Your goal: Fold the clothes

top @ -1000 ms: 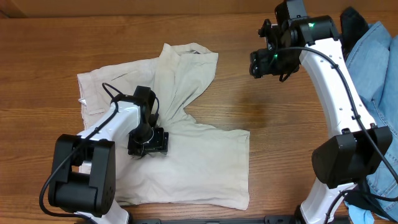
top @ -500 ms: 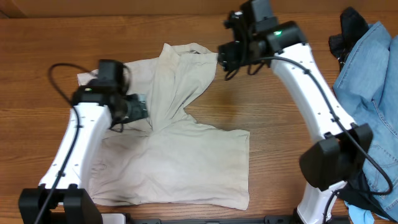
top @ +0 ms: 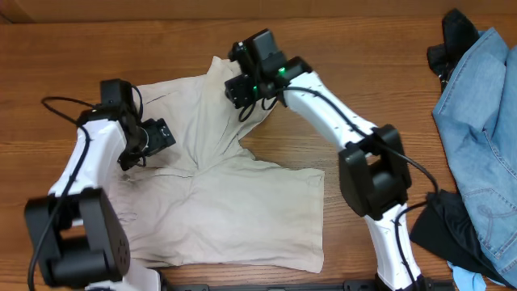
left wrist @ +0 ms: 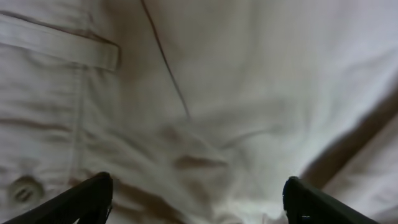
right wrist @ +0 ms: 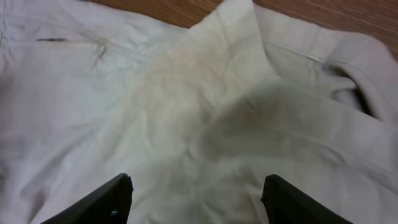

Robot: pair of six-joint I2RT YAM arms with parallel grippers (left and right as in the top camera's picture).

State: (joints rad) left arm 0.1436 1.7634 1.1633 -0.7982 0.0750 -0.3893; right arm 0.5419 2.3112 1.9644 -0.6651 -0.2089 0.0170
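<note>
The cream trousers [top: 242, 202] lie spread and wrinkled on the wooden table, one end bunched up at the top centre. My left gripper [top: 155, 137] is open just above the cloth at its left part, near a welt pocket [left wrist: 59, 46] and a button [left wrist: 23, 190]. My right gripper [top: 242, 87] is open over the bunched top fold of the trousers [right wrist: 205, 118]. Both wrist views show open black fingers, the left [left wrist: 198, 199] and the right [right wrist: 198, 196], with only cream cloth between them.
A light blue denim garment [top: 485, 137] and a black garment [top: 452, 36] lie heaped at the right edge, with more black cloth [top: 444, 234] lower down. Bare wooden table [top: 363, 73] surrounds the trousers.
My right arm has swung left from the table's right part to the top of the trousers. My left gripper has moved from the trousers' middle up to their left part.
</note>
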